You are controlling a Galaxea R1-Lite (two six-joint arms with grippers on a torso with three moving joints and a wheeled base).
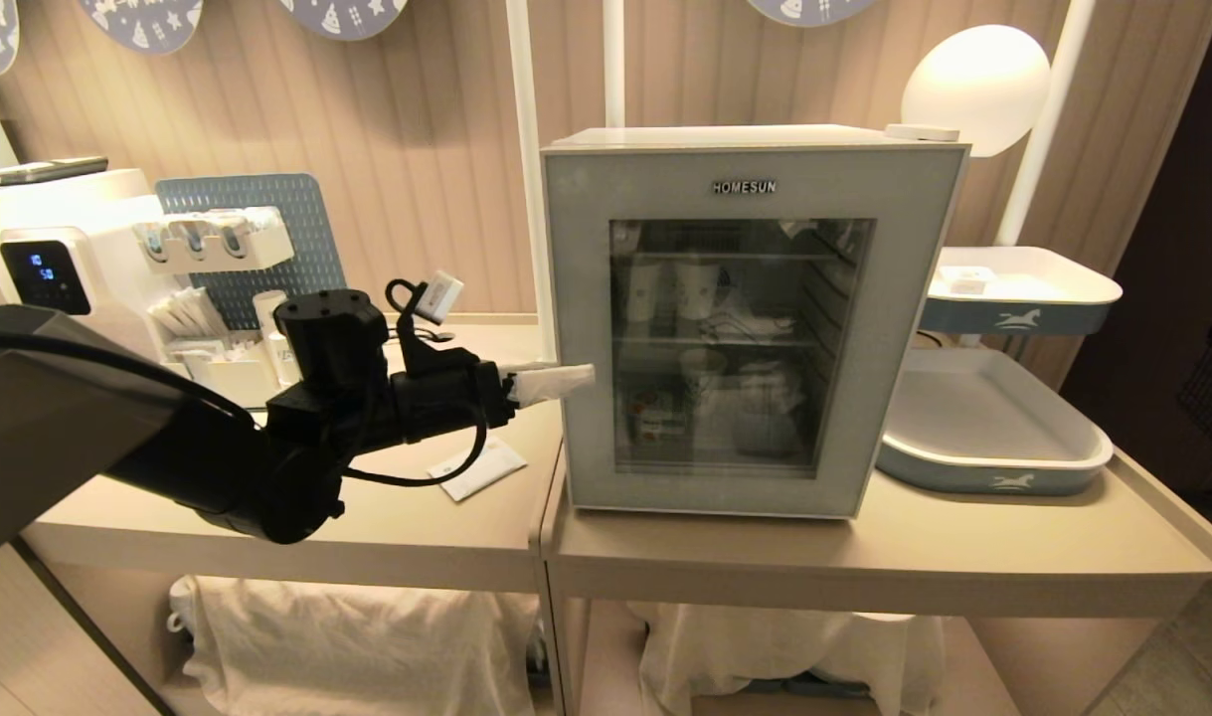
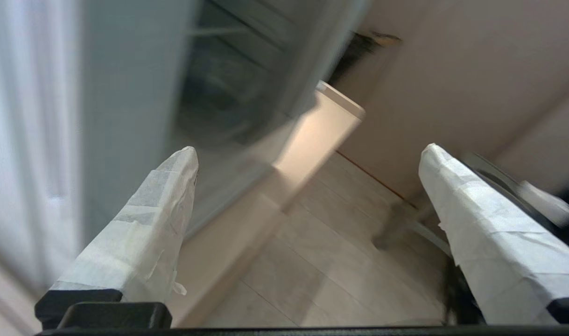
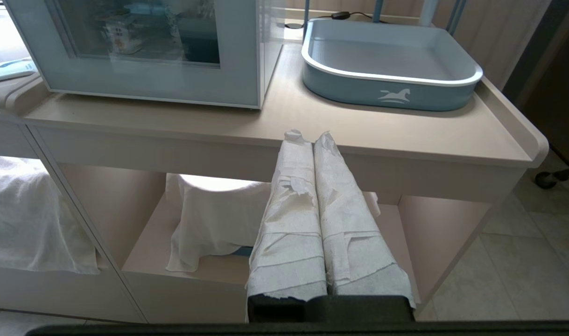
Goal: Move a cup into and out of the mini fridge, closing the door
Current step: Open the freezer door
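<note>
- The mini fridge (image 1: 755,318) sits on the beige counter (image 1: 963,547) with the door (image 1: 586,298) shut flat against the front, HOMESUN lettering up at 12 o'clock on the frame.
- Through the glass, the cup (image 1: 657,416) with the orange print looks to be on the bottom shelf, around 7 o'clock in the window. It's dim in there, so details are fuzzy. Taller paper cups (image 1: 670,290) stand on the shelf above it.
- The left gripper (image 1: 551,383) reaches in from 9 o'clock, its taped fingertips right at the door's left edge, about mid-height. Can't tell from the head view if it actually touches.
- In the left wrist view its fingers (image 2: 149,224) are spread wide with nothing between them, the fridge front close beside one finger.
- The right gripper (image 3: 307,135) hangs low in front of the counter edge, its wrapped fingers pressed together and empty.
- A blue tray (image 1: 993,428) lies at 3 o'clock from the fridge, a water dispenser (image 1: 49,259) off at 9 o'clock.
</note>
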